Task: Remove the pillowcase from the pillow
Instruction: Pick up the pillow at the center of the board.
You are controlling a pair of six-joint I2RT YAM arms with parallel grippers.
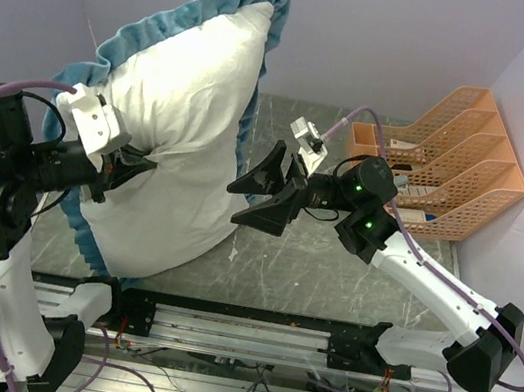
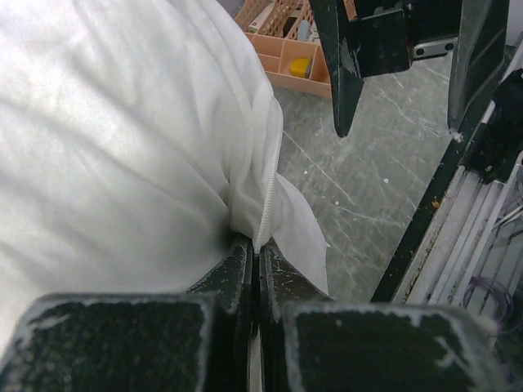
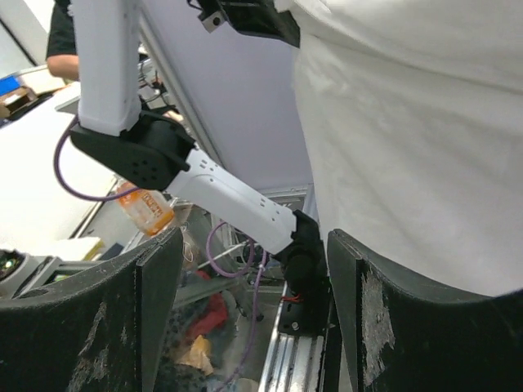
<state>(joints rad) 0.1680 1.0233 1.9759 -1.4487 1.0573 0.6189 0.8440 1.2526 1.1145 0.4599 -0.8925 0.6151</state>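
The plump white pillow (image 1: 185, 142) stands up on the table, with the teal ruffled edge of the pillowcase (image 1: 176, 23) showing round its top and left side. My left gripper (image 1: 135, 166) is at its left side, shut on a thin white fold with a zipper seam (image 2: 265, 204), which looks like the pillowcase's white inner edge. The left wrist view shows the jaws pressed together (image 2: 260, 245) beside the pillow (image 2: 106, 139). My right gripper (image 1: 232, 205) is open and empty, just right of the pillow. In the right wrist view it (image 3: 255, 241) has the pillow (image 3: 409, 147) beside its right finger.
An orange slotted file rack (image 1: 451, 158) stands at the back right and also shows in the left wrist view (image 2: 286, 57). The black rail (image 1: 248, 331) with both arm bases runs along the near edge. Pale lavender walls close in the back and sides.
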